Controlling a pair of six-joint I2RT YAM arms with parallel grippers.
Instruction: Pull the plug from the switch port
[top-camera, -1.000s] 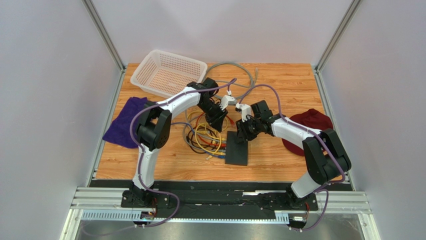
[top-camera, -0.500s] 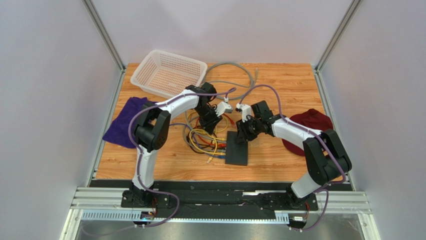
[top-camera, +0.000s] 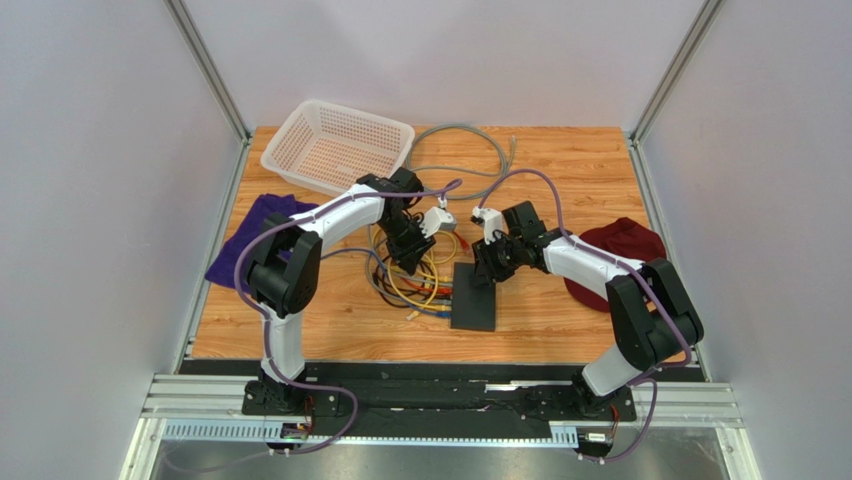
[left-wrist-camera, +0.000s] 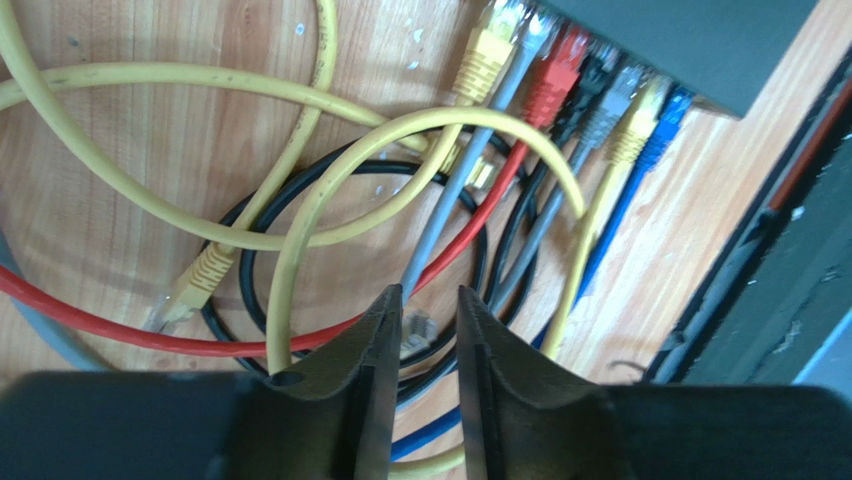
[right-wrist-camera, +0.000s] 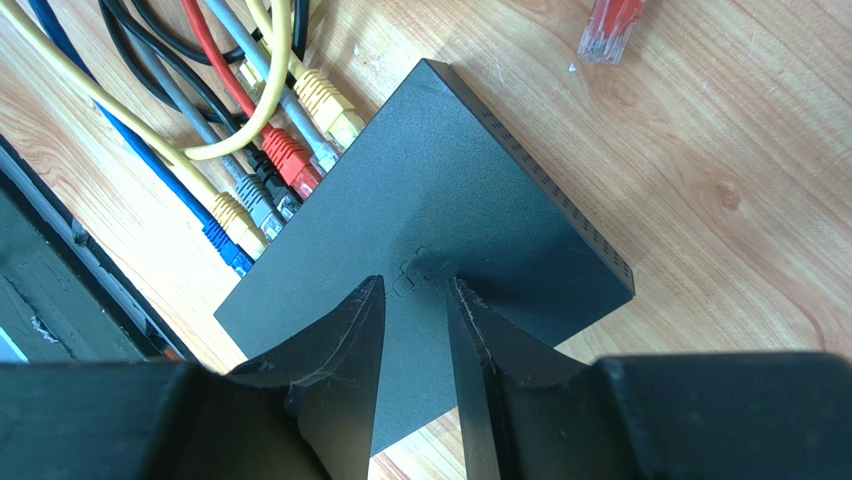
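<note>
Currently the flat matte black rectangular switch (top-camera: 473, 300) lies on the wooden tabletop (top-camera: 590, 160) between the two arms, and a row of yellow, grey, red, black and blue cable plugs (right-wrist-camera: 290, 160) is seated along its left edge. The right gripper (right-wrist-camera: 415, 290) sits on the switch's plain top, its jaws a little apart with only the black lid showing between them. The left gripper (left-wrist-camera: 422, 300) hangs over the tangle of coloured cables (left-wrist-camera: 450, 117) just beside the socket edge, jaws narrowly spread and nothing clearly pinched between them.
</note>
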